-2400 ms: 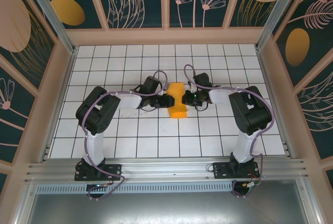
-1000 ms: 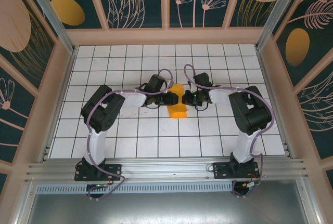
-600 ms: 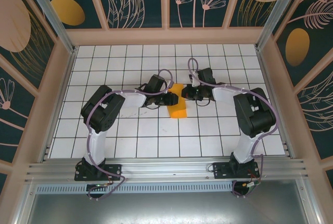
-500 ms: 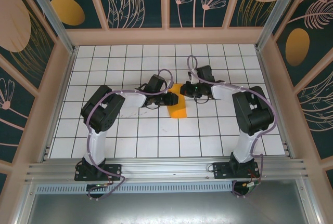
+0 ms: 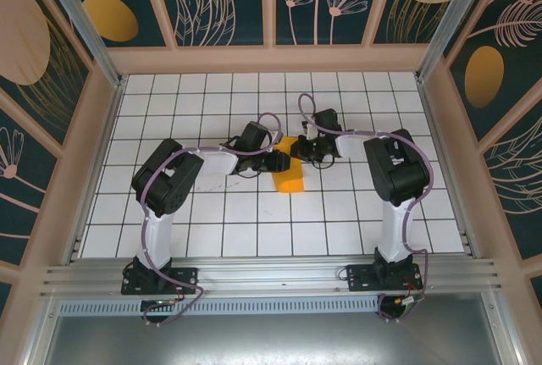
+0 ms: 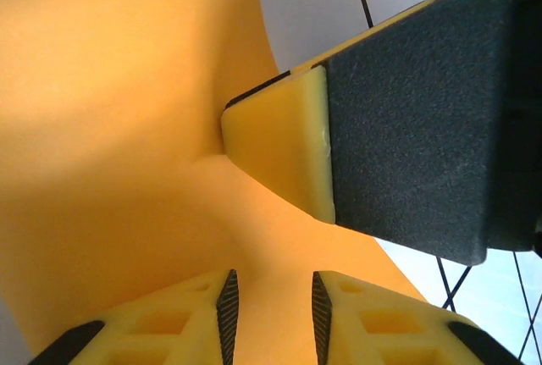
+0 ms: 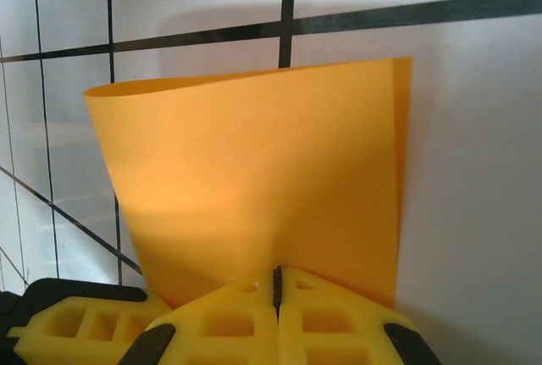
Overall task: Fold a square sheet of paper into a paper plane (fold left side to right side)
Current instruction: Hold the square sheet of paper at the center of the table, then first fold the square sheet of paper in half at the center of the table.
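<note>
1. Sheet of paper (image 5: 290, 175), orange, lies mid table (image 5: 212, 212) on the white tiles, doubled over into a narrow strip, slightly skewed
2. Right wrist view: paper (image 7: 254, 179) bows up off the tiles, two plies showing at its right edge
3. Left gripper (image 5: 277, 162) at the paper's left edge; pads (image 6: 203, 314) slightly apart with a narrow gap, paper (image 6: 127, 128) behind them, contact unclear
4. Right gripper (image 5: 298, 150) at the paper's far right corner; pads (image 7: 229, 306) pressed together against the paper, can't tell if a ply is caught
5. The grippers are close together, facing each other across the strip
</note>
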Motion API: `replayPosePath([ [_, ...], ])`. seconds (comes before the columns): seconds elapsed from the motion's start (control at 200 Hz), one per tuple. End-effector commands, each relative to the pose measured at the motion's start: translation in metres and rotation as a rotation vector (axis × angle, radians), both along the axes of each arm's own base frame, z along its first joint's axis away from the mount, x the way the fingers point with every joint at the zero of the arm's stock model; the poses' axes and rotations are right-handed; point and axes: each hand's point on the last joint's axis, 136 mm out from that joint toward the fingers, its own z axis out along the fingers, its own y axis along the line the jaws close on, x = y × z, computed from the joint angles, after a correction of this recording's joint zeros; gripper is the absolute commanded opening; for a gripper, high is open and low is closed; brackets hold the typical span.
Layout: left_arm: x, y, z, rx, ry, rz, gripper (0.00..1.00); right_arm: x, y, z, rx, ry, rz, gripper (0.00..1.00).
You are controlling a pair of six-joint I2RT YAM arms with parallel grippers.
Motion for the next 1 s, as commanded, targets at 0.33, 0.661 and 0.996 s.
replayPosePath([
  [0.33,-0.020,0.002,0.007,-0.008,0.042,-0.030,0.37,-0.023,-0.016,-0.040,-0.115,0.119,-0.012,0.03],
  [0.661,-0.043,0.011,-0.020,0.025,0.111,-0.059,0.34,-0.023,-0.015,-0.040,-0.126,0.120,-0.015,0.03],
  [0.996,-0.078,0.019,-0.021,0.062,0.124,-0.177,0.31,-0.023,-0.018,-0.042,-0.142,0.130,-0.025,0.03],
])
